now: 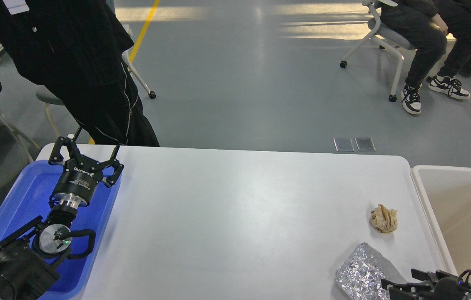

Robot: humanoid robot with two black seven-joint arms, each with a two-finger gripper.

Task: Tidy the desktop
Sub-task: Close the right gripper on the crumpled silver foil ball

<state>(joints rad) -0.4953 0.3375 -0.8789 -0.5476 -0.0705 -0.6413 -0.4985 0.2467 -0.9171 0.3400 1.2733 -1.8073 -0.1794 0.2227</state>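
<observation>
The left claw (86, 155) hangs over the far end of a blue tray (18, 196) at the left edge of the white surface (235, 216), its two fingers spread wide apart and holding nothing. The right claw (402, 285) shows only as dark parts at the lower right corner, touching or just beside a crumpled sheet of silver foil (360, 273); whether its fingers are apart or together cannot be told. A wad of beige paper (384, 219) lies on the surface just beyond the foil, near the right edge. A beige-white bin (460, 208) stands against that edge. The surface fills the middle of the view, between tray and bin.
</observation>
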